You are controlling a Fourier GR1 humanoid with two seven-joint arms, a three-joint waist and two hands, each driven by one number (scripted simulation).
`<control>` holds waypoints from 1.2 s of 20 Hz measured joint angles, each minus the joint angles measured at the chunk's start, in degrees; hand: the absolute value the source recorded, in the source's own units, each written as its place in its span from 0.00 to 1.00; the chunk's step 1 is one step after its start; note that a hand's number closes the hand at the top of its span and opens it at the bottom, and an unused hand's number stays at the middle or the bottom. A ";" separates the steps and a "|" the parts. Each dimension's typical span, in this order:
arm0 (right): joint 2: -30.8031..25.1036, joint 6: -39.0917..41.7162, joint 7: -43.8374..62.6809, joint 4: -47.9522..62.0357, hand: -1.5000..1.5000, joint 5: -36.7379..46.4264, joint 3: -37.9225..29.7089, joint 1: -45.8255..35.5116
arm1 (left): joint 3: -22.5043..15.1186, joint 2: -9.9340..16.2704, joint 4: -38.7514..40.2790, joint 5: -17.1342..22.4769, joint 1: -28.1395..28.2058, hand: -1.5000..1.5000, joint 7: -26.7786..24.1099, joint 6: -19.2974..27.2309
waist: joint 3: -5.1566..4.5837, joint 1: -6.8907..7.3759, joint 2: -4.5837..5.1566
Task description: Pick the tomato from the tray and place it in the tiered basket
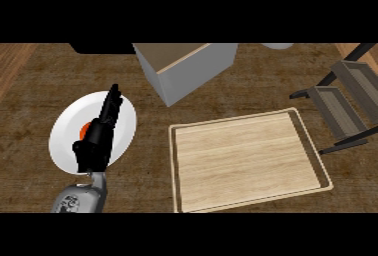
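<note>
- Counter (44,75) first: a brown, mottled top fills the frame, with a strip of lighter wood along the far left edge.
- White plate (66,127) sits at middle left of the frame, round and bright against the brown.
- Left hand (100,135) is over that plate, black, coming up from a grey forearm (77,197) at the lower left edge.
- Fingers (112,100) are stretched out straight toward the top of the frame, released, not curled round anything.
- Tomato (85,129) — only a small orange-red patch peeks out at the hand's left side, over the plate; most of it is hidden by the hand, and whether the hand touches it cannot be told.
- Wooden tray (247,160) lies at lower centre-right, pale, with a raised rim, slightly turned; it is well apart from the tomato.
- Tiered basket (343,105) stands at the right edge of the frame, dark frame with grey shelves, just beside the tray's upper right corner.
- Grey box (188,70) with a tan top stands at upper centre, between the plate and the basket, above the tray.
- Dark object (100,47) shows at the top left of the counter, cut off by the frame; what it is cannot be told.
- Right hand does not show anywhere in the view.
</note>
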 measured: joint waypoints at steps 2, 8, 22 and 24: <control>1.12 -1.47 0.41 2.35 0.00 -1.14 -1.89 -0.31 | 0.15 0.19 -0.45 0.23 0.22 0.50 0.33 -0.25 | -0.01 -0.02 -0.03; 2.08 -5.96 3.21 7.22 0.00 -4.82 -7.92 -4.16 | -0.26 0.14 0.03 -0.22 0.65 0.50 -0.35 0.47 | -0.02 -0.24 -0.09; -16.17 -10.94 2.31 23.34 0.00 -10.60 -29.06 1.71 | 1.42 1.26 -0.22 0.87 1.47 0.50 -1.09 -0.21 | 0.09 -1.56 -0.15; -19.78 -9.42 -0.69 26.55 0.00 -11.80 -32.57 5.28 | 1.22 1.10 -0.69 0.47 1.68 0.50 -0.67 0.18 | 0.15 -1.83 -0.17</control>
